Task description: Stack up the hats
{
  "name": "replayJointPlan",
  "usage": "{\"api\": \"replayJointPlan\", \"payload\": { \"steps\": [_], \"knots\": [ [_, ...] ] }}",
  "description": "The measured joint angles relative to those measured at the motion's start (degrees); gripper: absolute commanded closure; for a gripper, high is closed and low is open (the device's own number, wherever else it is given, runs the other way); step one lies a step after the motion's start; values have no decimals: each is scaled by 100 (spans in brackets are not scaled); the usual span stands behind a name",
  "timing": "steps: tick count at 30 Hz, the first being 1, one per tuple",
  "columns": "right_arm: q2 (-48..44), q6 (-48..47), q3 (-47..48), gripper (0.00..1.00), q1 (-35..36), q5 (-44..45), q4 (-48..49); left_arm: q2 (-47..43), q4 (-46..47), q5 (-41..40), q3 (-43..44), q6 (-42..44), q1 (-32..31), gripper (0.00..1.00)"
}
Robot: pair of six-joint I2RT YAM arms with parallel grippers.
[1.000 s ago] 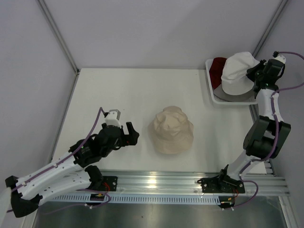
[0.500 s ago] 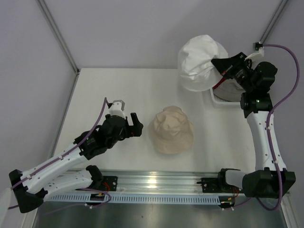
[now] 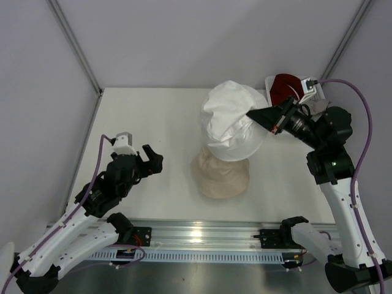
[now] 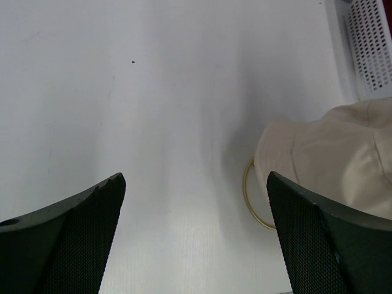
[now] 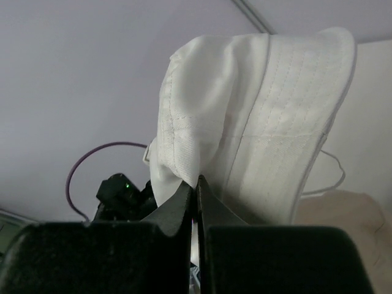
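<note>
As right claw [image 3: 250, 114] pinches white hat [image 3: 228, 125], it overhangs beige hat [image 3: 219, 179].

The white hat [image 3: 231, 122] hangs crumpled just above the beige hat [image 3: 222, 176], which sits crown-up mid-table; the dark red hat [image 3: 283, 86] lies far right.

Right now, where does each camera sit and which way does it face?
Top external: above and behind the bases, looking down on the table; both arms show, right gripper holding the white hat above the beige hat, left gripper open.
Left wrist: low over the table, facing the beige hat; its open fingers frame the bottom.
Right wrist: looks along its shut fingers at the pinched white hat.
Shared: the beige hat shows in all three.
</note>
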Motion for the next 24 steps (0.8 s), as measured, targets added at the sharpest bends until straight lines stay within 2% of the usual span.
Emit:
{"api": "replayJointPlan", "payload": {
  "steps": [6, 10, 18, 23, 24],
  "knots": [
    [-525, 304, -898, 100, 310, -94, -278, -223, -195, -17, 0, 107, 160, 0],
    [-557, 302, -1327, 100, 413, -61, -525, -413, -186, 74, -2, 94, 166, 1],
    [-496, -192, -1683, 100, 442, 122, -822, -400, 94, 623, -184, -48, 173, 0],
    [-463, -619, -1985, 100, 461, 284, -1084, -37, 474, 1014, -299, -221, 175, 0],
    [-492, -697, -2070, 95, 461, 356, -1121, 48, 542, 1075, -299, -260, 175, 1]
  ]
}}
